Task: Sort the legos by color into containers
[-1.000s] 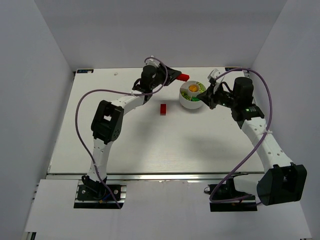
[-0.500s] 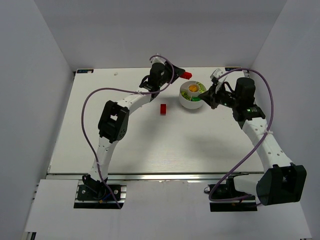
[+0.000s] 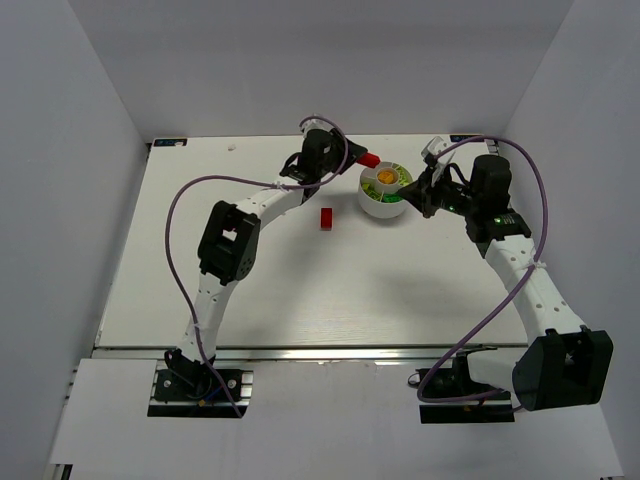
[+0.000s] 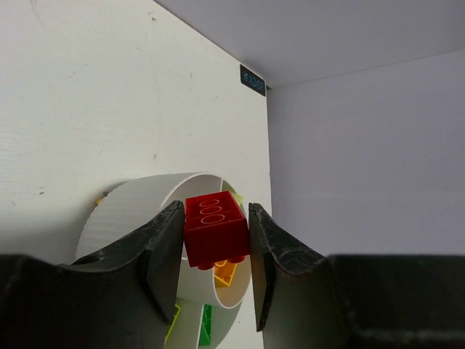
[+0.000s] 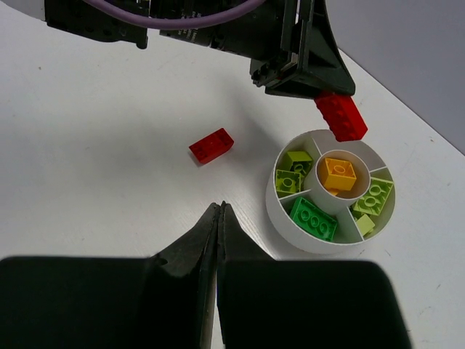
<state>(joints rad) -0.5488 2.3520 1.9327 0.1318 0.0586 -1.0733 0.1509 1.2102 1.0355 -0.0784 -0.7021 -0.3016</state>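
Note:
My left gripper point(image 4: 215, 240) is shut on a red lego point(image 4: 215, 229) and holds it above the far rim of the round white dish point(image 3: 382, 203); the same brick shows in the right wrist view point(image 5: 341, 116) and from above point(image 3: 369, 159). The dish point(image 5: 287, 211) holds an orange lego point(image 5: 340, 174) in its centre cup, a darker green one point(image 5: 313, 219) and several yellow-green ones point(image 5: 289, 180) in its wedges. A second red lego point(image 3: 326, 218) lies on the table left of the dish, also in the right wrist view point(image 5: 211, 145). My right gripper point(image 5: 219, 212) is shut and empty, hovering beside the dish.
White walls close in the table on the left, back and right. The purple cables loop beside both arms. The table's back edge point(image 4: 253, 80) lies just beyond the dish.
My left gripper has lowered the red lego a little over the dish's far rim. The right arm has barely moved.

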